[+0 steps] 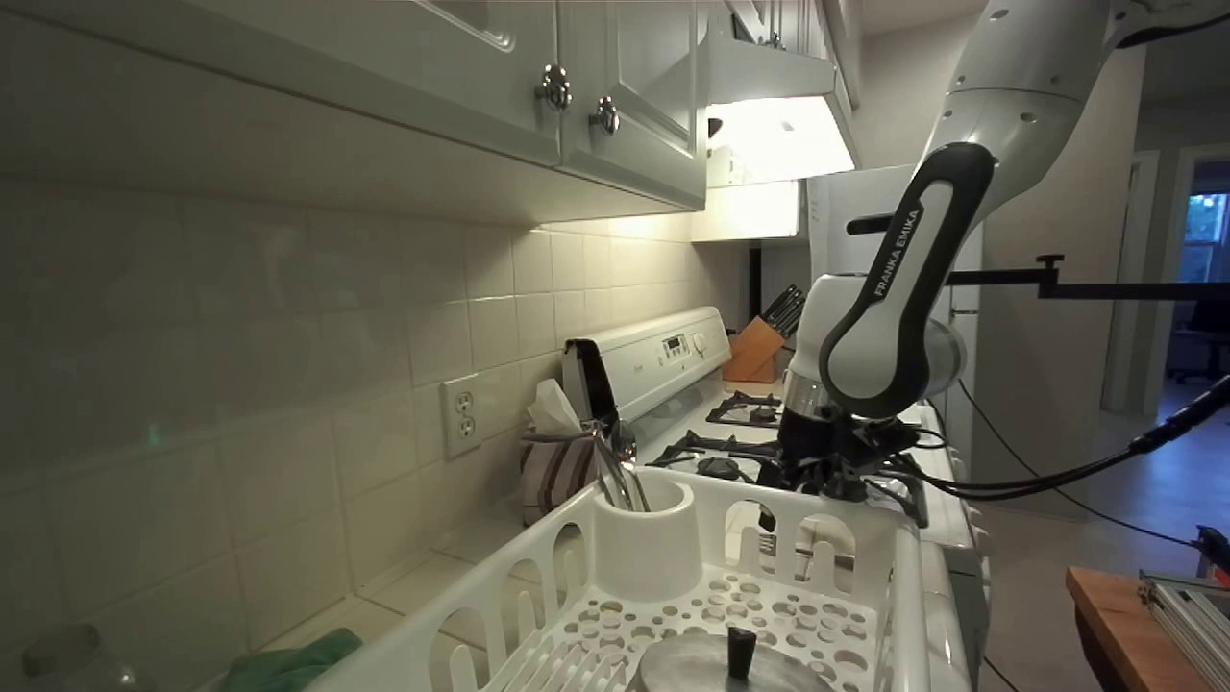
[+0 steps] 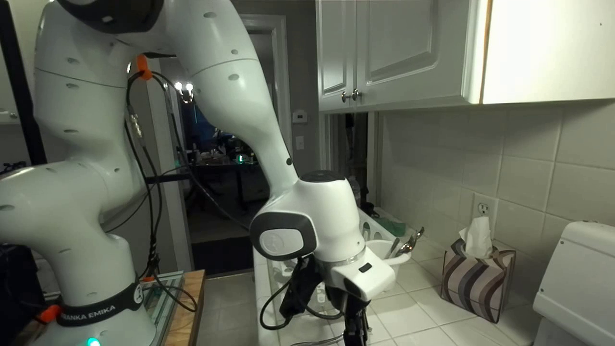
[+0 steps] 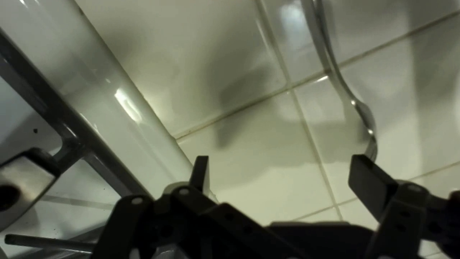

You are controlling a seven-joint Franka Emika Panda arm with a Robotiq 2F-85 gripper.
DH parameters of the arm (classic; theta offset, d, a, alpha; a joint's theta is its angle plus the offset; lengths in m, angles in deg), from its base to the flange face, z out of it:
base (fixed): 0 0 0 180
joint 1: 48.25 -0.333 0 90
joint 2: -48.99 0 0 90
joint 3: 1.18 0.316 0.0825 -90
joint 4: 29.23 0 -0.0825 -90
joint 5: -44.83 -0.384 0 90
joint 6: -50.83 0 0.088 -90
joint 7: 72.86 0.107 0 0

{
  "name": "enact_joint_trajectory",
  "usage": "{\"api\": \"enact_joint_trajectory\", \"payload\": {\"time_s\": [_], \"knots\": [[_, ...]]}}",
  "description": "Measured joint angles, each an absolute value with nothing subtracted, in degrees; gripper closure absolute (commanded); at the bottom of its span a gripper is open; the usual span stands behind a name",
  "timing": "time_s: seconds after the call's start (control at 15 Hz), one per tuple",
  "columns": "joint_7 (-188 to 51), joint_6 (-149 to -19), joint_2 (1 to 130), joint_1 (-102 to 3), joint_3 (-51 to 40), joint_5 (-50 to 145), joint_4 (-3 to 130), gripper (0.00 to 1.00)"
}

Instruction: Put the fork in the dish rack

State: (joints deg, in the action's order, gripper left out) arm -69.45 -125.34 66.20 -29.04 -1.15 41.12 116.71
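Observation:
The fork is a shiny curved metal piece on the white tiles in the wrist view. Its lower end passes behind the right fingertip. Its tines show through a slot of the dish rack in an exterior view. My gripper is open, with bare tile between its fingers and the fork to the right side. In an exterior view the gripper is beyond the rack, its fingertips partly hidden. The white dish rack holds a round utensil cup with several utensils.
The stove's edge and a black grate lie left of the gripper in the wrist view. A metal lid lies in the rack. A striped tissue box stands by the wall. Cabinets hang above the counter.

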Motion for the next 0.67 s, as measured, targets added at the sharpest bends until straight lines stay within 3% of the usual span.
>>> {"api": "enact_joint_trajectory", "payload": {"time_s": [0.2, 0.67], "knots": [[-70.7, -125.3, 66.5, -28.6, -0.9, 40.8, 116.3, 0.00], [-72.3, -125.0, 66.5, -18.9, 10.0, 40.3, 115.5, 0.00]]}}
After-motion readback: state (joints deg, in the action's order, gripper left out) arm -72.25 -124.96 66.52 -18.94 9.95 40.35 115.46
